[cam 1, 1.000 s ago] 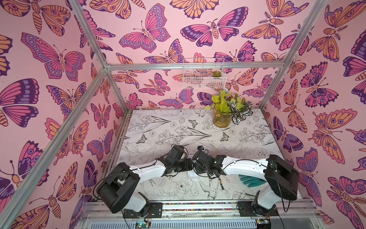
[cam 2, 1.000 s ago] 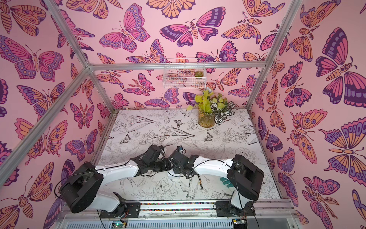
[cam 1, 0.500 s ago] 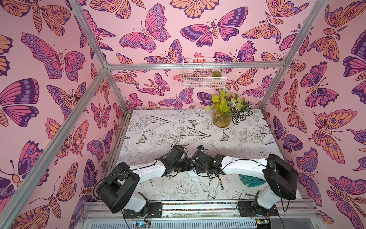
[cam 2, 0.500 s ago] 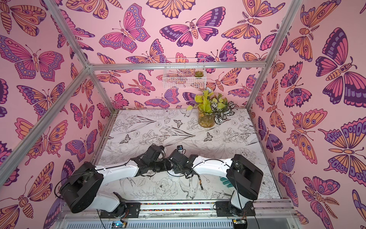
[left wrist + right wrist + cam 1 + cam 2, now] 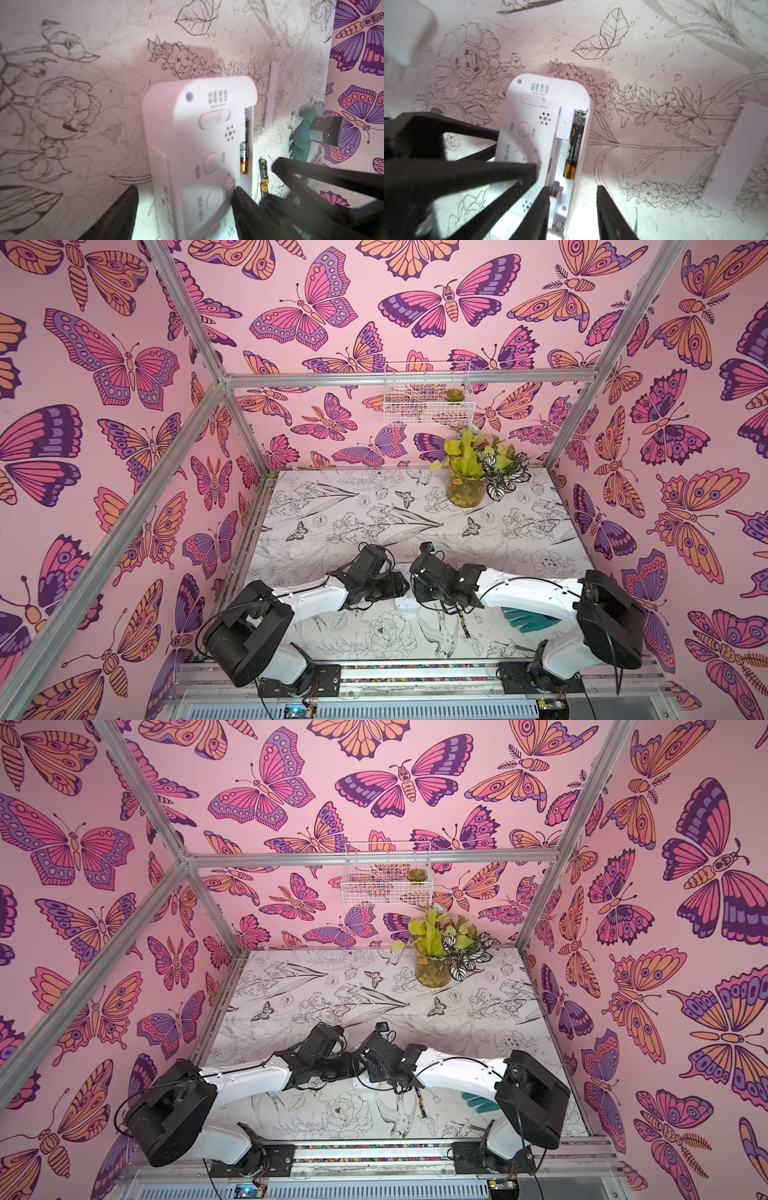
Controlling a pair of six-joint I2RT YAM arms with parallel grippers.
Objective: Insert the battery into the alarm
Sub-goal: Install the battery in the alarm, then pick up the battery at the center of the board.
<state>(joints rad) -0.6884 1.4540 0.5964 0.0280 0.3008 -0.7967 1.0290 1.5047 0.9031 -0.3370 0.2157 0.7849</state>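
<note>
While left hand (image 5: 185,191), right hand (image 5: 573,189) gape apart, white alarm (image 5: 571,97) lies back-up, black-gold battery (image 5: 574,149) seated.

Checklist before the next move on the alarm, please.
1. Battery in alarm bay: ok, lying in the outer slot.
2. Neighbouring slot filled: not ok, empty.
3. Right gripper clear of battery: ok, fingers apart.
4. Left gripper holding alarm: cannot tell; gap beside one finger.
5. Spare batteries on table: ok, near the alarm.
6. Cover fitted: not ok, lying on the table.
</note>
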